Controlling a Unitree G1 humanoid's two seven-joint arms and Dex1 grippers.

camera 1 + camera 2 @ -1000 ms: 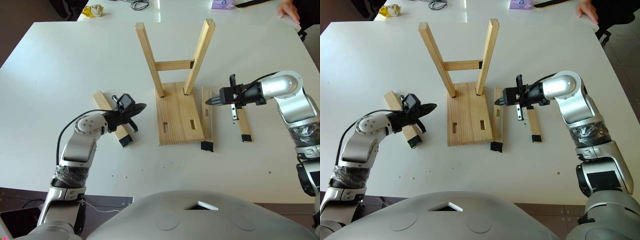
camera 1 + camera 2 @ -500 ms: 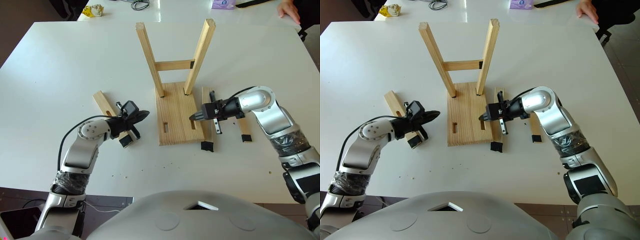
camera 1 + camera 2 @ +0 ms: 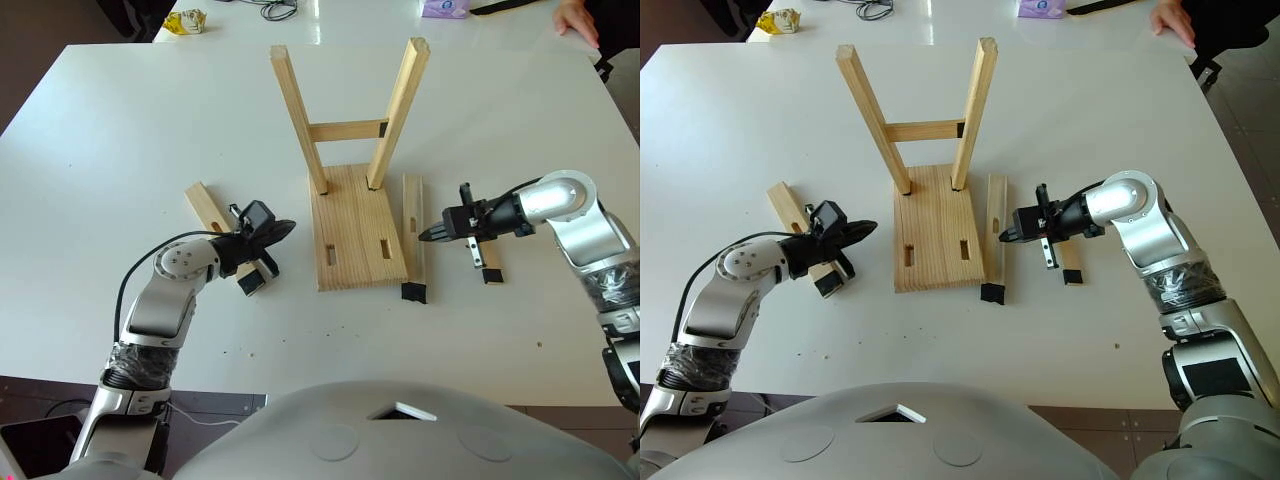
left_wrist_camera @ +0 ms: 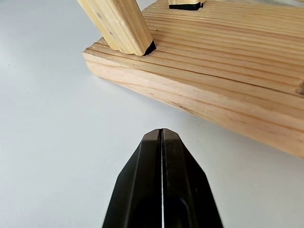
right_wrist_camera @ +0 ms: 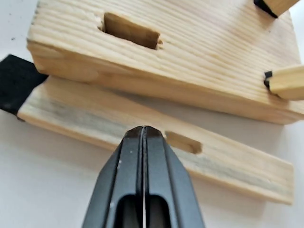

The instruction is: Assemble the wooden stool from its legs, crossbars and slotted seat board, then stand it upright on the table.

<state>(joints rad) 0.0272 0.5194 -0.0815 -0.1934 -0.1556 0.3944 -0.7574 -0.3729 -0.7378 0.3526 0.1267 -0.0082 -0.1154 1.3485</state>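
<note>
Two legs (image 3: 300, 120) with crossbar (image 3: 345, 130) stand in the seat (image 3: 358, 215); two slots (image 3: 331, 255) are empty. Left claw (image 3: 283, 227) and right claw (image 3: 428, 236) are pressed together, empty.

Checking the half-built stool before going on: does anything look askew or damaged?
Nothing looks damaged. The two fitted legs seem to splay apart above the seat board, though the camera angle may exaggerate that. Its two near slots are empty.

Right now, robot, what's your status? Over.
Left gripper, right gripper shut, empty. Seat board flat, two legs slotted in. Loose leg lies between right gripper and board.
</note>
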